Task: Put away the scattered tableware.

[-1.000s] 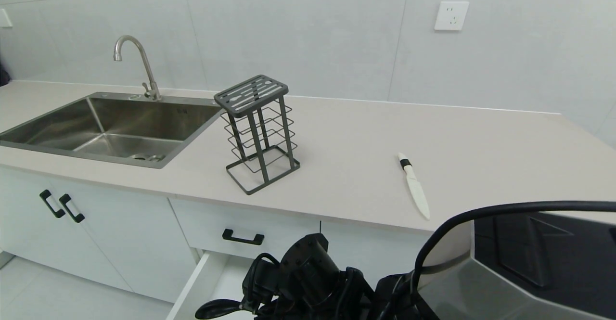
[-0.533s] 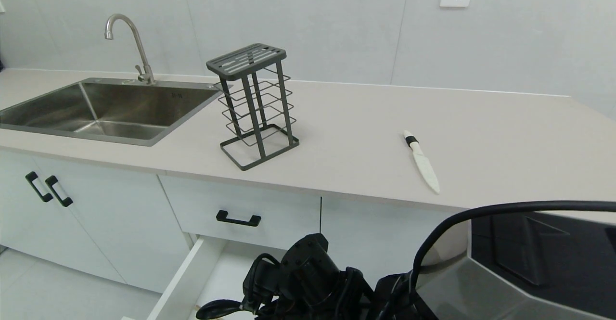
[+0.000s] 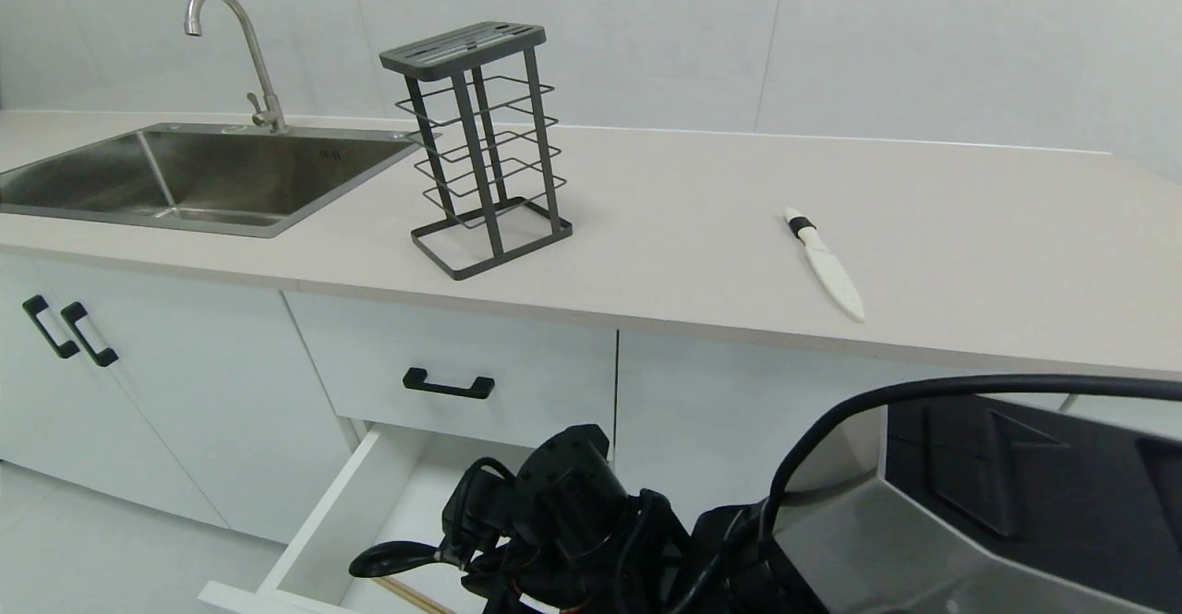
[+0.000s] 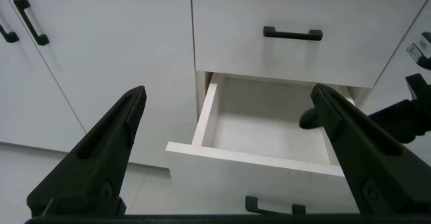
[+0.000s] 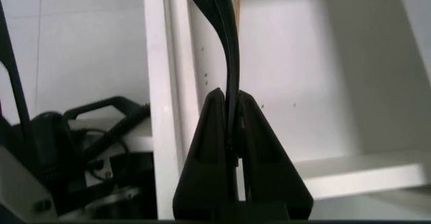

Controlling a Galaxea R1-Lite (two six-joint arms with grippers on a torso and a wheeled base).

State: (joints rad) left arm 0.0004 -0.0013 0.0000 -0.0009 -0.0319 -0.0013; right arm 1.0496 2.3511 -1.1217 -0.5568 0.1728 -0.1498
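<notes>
**Head camera has dropped lower since the earlier frames; the counter items themselves have not moved.**

The right gripper [image 5: 231, 116] is clamped on the handle of one black spoon [image 3: 399, 559], which sits above the one open drawer [image 3: 314, 540] (bowl end toward the robot's left). The left gripper [image 4: 229, 96] is spread wide and holds nothing, facing that drawer. On the countertop [image 3: 702, 217], one white knife [image 3: 825, 263] lies flat, well apart from one wire knife rack [image 3: 480, 148], which stands upright near one sink [image 3: 185, 171].

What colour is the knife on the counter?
The knife is cream-white with a black band; the head view shows it best.
</notes>
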